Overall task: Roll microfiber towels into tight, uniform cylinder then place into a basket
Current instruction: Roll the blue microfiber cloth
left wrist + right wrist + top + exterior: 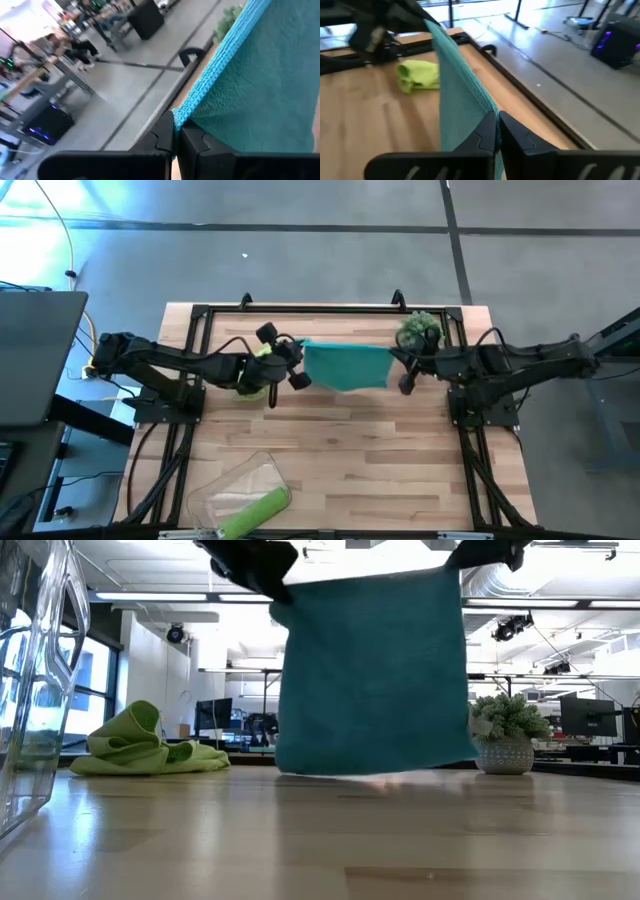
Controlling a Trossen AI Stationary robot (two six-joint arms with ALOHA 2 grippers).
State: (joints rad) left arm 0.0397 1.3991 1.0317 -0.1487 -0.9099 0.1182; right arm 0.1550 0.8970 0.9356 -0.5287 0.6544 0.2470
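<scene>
Teal towel (pixel 372 675) hangs stretched flat above mid-table, lower edge just clear of the wood, not rolled yet. Left gripper (pixel 176 131) clenched on one top corner, right gripper (pixel 497 131) clenched on the other, cloth taut between them. One lime towel, rolled (pixel 255 512), lies in the clear basket (pixel 215 490) at the near edge: done. Second lime towel (pixel 150 745) crumpled near the left arm, still to roll.

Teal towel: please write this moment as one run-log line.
left claw: shut on teal towel corner | right claw: shut on other corner | towel: hanging spread above table
</scene>
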